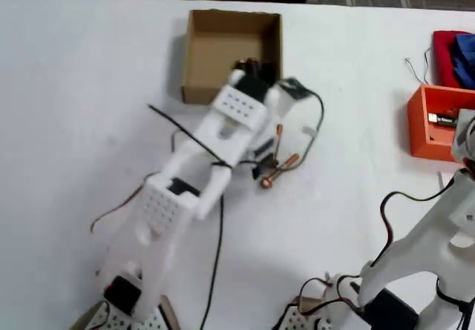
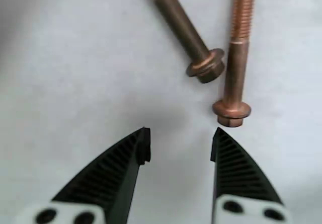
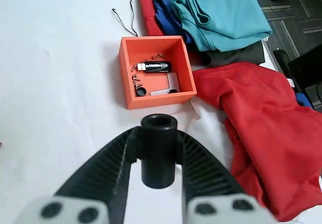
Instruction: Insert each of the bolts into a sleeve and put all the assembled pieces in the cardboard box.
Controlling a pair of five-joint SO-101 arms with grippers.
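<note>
Holds the left claw (image 2: 179,144) released low over the counter (image 2: 65,68), tips just short of 2 copper bolts (image 2: 235,58) lying close together. Grips a black sleeve (image 3: 158,158), clenched in the right claw (image 3: 158,136), well apart from those bolts. Leaves the cardboard box (image 1: 194,55) just beyond the left arm. Risks pinching both bolts at once, given how near they lie, or nudging a round shank and sending it rolling off
</note>
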